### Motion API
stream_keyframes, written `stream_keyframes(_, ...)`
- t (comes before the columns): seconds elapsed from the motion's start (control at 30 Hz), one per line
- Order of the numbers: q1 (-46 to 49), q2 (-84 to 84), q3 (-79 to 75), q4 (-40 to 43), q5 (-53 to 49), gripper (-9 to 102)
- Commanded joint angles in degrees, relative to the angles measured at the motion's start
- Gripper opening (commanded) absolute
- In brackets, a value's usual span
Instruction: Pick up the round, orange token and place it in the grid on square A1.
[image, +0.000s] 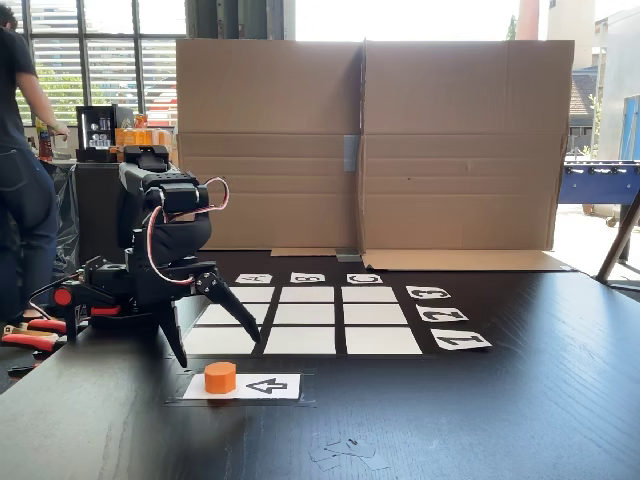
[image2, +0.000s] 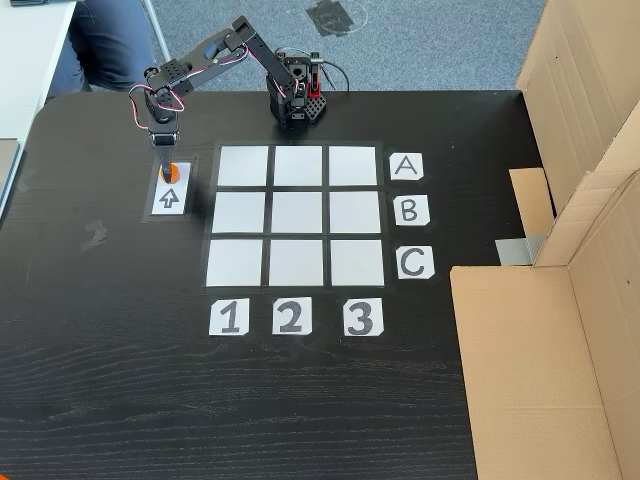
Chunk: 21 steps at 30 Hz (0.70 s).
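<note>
The orange token (image: 220, 377) (image2: 172, 173) sits on the left end of a white card with a black arrow (image: 262, 386) (image2: 169, 197), beside the grid (image: 307, 315) (image2: 300, 213). My gripper (image: 221, 353) (image2: 164, 160) hangs open just above and slightly behind the token, jaws spread wide and holding nothing. From above, the gripper hides part of the token. Square A1 (image: 215, 342) (image2: 243, 165) is the corner cell nearest the arrow card; one black finger (image: 238, 315) crosses in front of it.
Letter tags (image2: 405, 212) and number tags (image2: 290, 317) edge the grid. A folded cardboard wall (image: 370, 140) (image2: 560, 300) stands along one table side. The arm's base (image2: 296, 98) is at the table edge. Red-handled tools (image: 30, 338) lie nearby, and a person (image: 20, 170) stands beyond.
</note>
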Motion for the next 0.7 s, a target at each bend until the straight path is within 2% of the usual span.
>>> stream_keyframes(0.0, -0.88, -0.35, -2.37, -0.44, 0.44, 42)
stream_keyframes(0.67, -1.76, -6.33, -7.47, -0.88, 1.23, 39)
